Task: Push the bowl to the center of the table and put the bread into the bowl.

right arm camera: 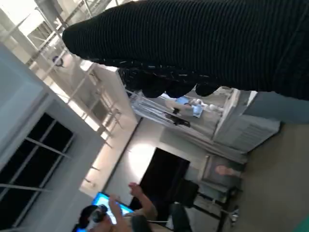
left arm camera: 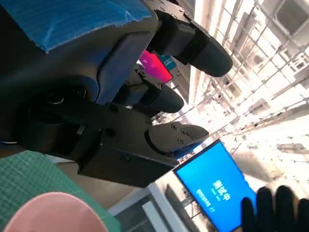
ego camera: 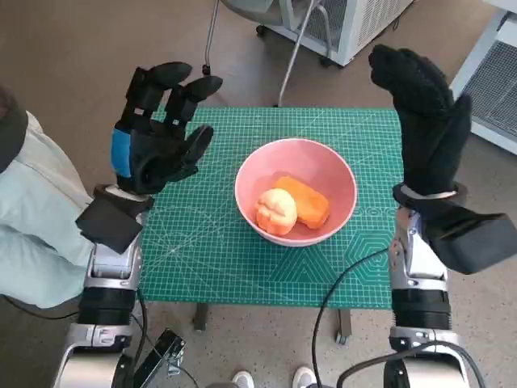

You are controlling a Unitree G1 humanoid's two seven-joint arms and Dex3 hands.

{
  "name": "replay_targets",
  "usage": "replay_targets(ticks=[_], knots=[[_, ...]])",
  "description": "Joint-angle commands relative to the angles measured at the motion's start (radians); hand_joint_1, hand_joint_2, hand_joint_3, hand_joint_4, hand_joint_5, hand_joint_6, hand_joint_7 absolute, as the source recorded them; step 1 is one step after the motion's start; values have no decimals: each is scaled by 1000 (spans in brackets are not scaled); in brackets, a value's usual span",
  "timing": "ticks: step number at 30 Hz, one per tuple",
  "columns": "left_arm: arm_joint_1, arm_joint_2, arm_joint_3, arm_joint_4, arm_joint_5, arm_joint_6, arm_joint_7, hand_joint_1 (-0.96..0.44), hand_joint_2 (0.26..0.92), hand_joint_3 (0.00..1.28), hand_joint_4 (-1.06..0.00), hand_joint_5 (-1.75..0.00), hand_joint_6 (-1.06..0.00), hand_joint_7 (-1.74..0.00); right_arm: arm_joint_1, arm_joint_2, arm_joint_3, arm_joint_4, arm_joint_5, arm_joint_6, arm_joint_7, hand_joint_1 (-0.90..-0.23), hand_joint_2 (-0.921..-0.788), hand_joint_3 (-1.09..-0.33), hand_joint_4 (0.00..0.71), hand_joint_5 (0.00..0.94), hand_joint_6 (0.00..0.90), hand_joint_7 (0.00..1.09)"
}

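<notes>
Since the bread (ego camera: pixel 303 202) sits in the bowl (ego camera: pixel 296 194) between both hands, left hand (ego camera: pixel 157 129) w/ fingers spread & right hand (ego camera: pixel 420 113) w/ fingers together, holding 0, should just retreat.

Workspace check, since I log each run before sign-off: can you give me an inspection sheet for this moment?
Surface: green cutting mat covers the small table.
Job's things: pink bowl near the mat's middle, holding orange bread and a pale round piece.
Clutter: nothing seen on the mat.
Hands: left hand and right hand raised, holding nothing, only the left's fingers apart.
Cables: black cable crosses the mat's near right edge.
Surroundings: white wheeled cabinet behind; shoes at the near edge.
</notes>
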Motion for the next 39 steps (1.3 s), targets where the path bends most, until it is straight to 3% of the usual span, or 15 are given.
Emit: replay_targets(ticks=[1, 6, 20, 39], knots=[[-27, -19, 20, 3, -43, 0, -1, 12, 696, 701, -72, -1067, -112, -1124, 3, -6, 6, 13, -19, 21, -14, -511, -921, -585, 404, 9, 97, 743], [-42, -29, 20, 21, -53, 1, -3, 3, 711, 679, -71, -1066, -99, -1136, 5, -13, 6, 14, -21, 29, -15, -514, -921, -582, 404, 9, 100, 738], [-59, -32, 8, 85, -21, -14, 6, -53, 830, 413, -142, -892, -212, -725, 9, -12, 4, 26, -12, 39, -10, -521, -921, -571, 405, 8, 110, 728], [-84, -57, 0, 208, 26, -128, 61, -64, 872, 317, -228, -573, -221, -570, 13, -5, 1, 90, 10, 9, 16, -506, -921, -565, 401, 4, 117, 729]])
